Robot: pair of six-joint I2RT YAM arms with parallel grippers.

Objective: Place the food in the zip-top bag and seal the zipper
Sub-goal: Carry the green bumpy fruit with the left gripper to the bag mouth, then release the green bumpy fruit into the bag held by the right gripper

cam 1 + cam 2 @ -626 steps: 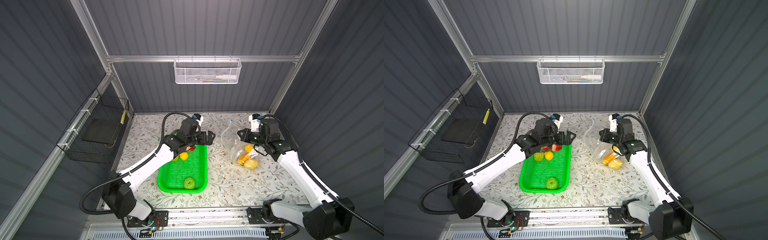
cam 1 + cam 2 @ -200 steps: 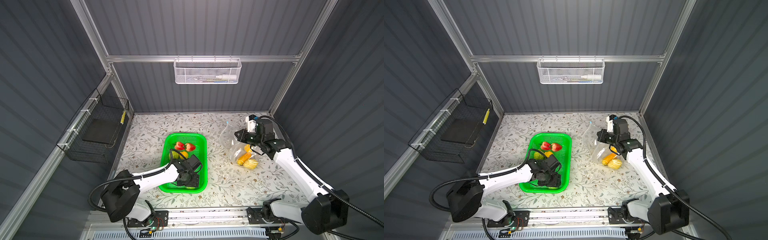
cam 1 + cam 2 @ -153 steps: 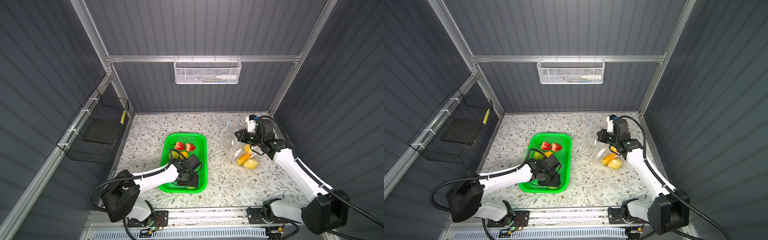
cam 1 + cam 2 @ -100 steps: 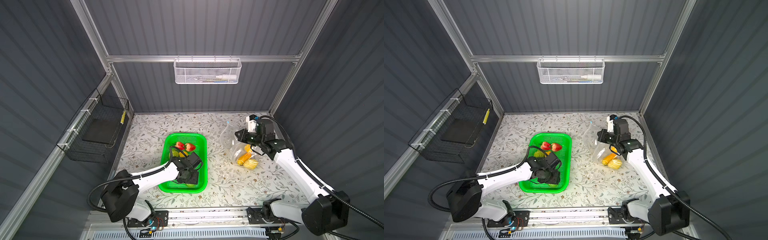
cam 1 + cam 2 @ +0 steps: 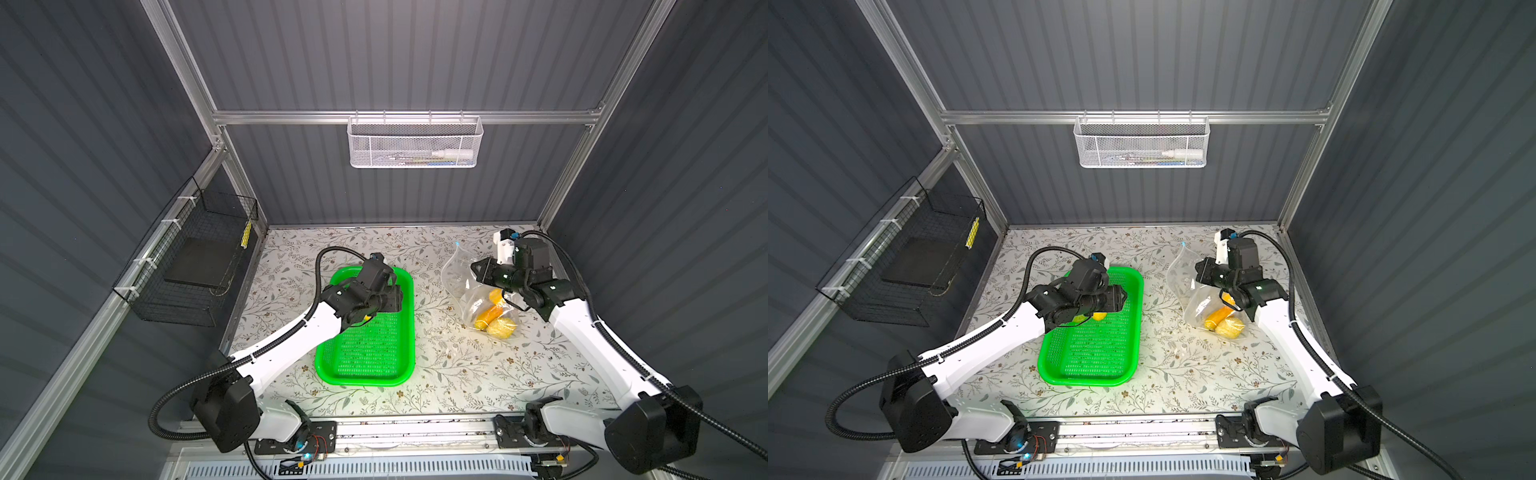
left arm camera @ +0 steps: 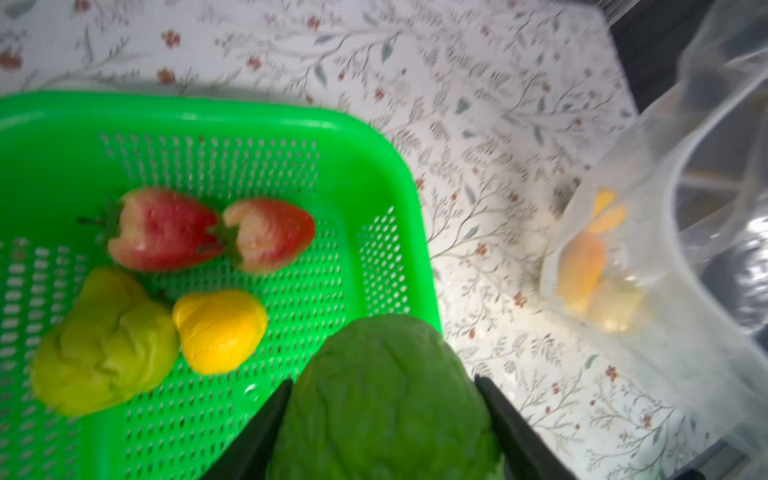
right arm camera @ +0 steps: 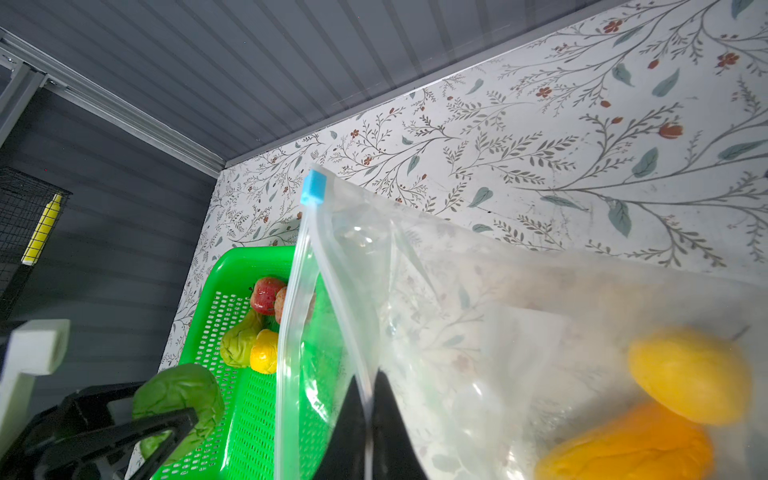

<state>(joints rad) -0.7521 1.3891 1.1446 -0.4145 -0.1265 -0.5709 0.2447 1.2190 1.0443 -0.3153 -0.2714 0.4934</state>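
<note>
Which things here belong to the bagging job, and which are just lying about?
Job: bag, slider, dark green ball in left gripper, right gripper pinching the bag rim, strawberries, pale green ball, yellow fruit, green basket, bagged fruit.

Lying about: black wire basket, white mesh basket, white tube.

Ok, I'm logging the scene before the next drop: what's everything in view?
green basket: one, bright green, table centre-left
strawberries: two, red, in the basket
yellow-green bumpy ball: one, in the basket
round fruit: one, yellow, in the basket
dark green bumpy ball: one, held over the basket
zip-top bag: one, clear, table right, mouth open
slider tab: one, light blue, zipper's end
bagged fruits: three, orange and yellow, bag bottom
mesh basket: one, white, back wall
wire basket: one, black, left wall
table: one, floral
left gripper: grips the dark green bumpy ball
right gripper: pinches the bag's mouth edge
</note>
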